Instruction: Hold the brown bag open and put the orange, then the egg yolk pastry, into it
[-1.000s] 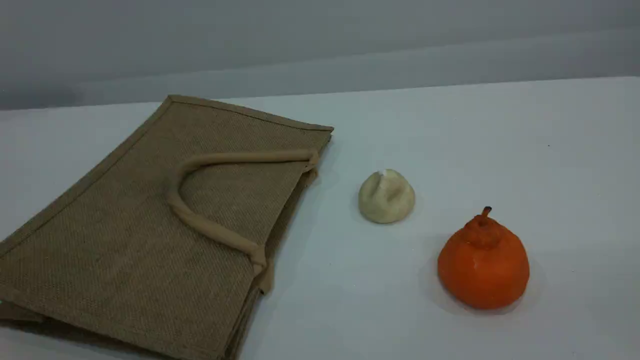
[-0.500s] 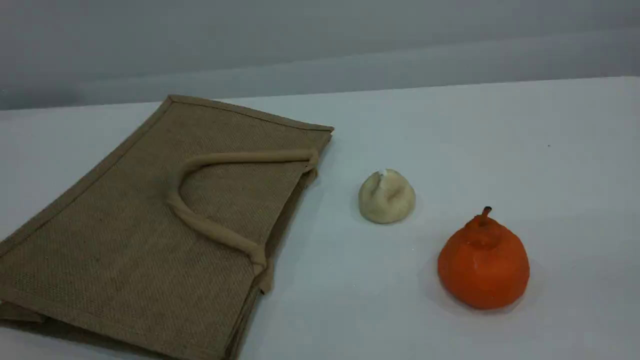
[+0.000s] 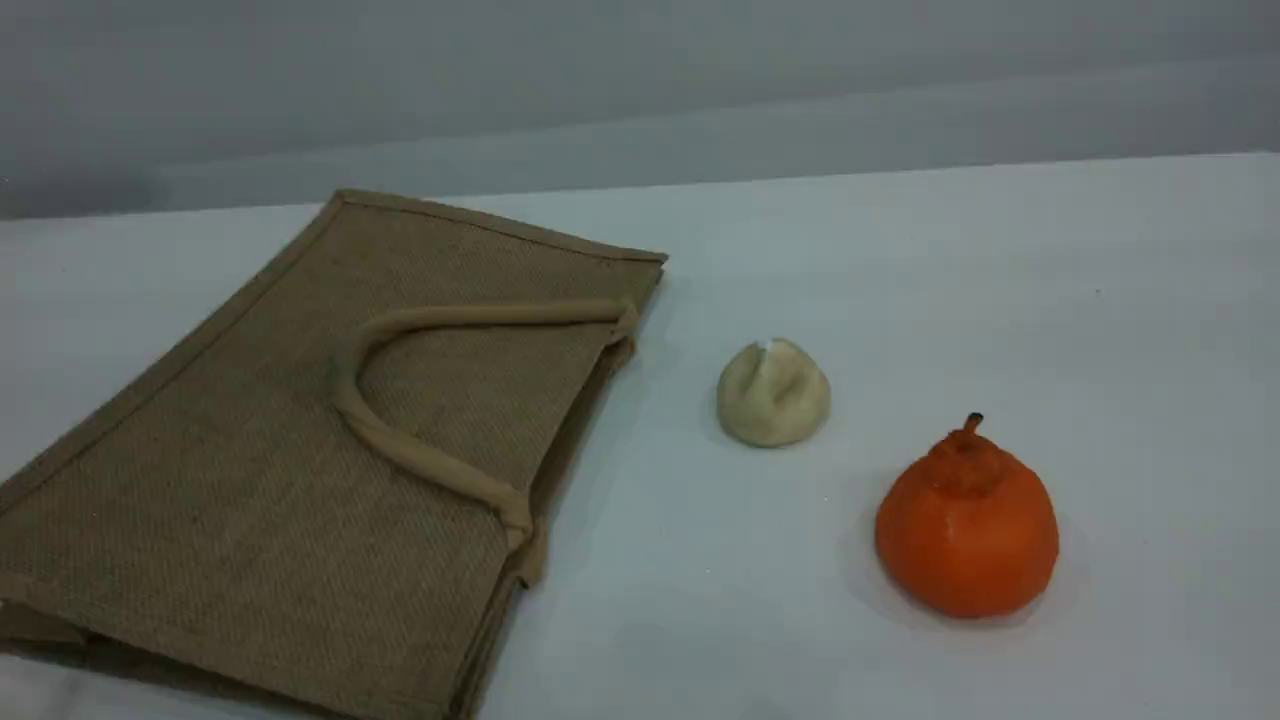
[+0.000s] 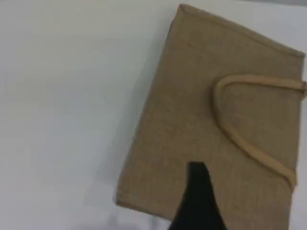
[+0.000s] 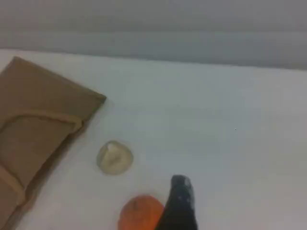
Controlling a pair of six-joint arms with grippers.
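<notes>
Hovering over the flat brown bag [image 4: 192,115], the left gripper [image 4: 197,189] is closed and holds nothing. The beige handle [image 4: 240,142] lies ahead to its right. Best bet, I'd say: pinch that top strap and lift only the upper layer. The right gripper [image 5: 180,203], also closed and empty, has the orange [image 5: 140,213] just left of it and the egg yolk pastry [image 5: 114,157] farther ahead-left.

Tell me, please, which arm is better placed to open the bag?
Left: the left gripper hangs over the flat bag, near its handle. The right gripper is by the orange, away from the bag.
</notes>
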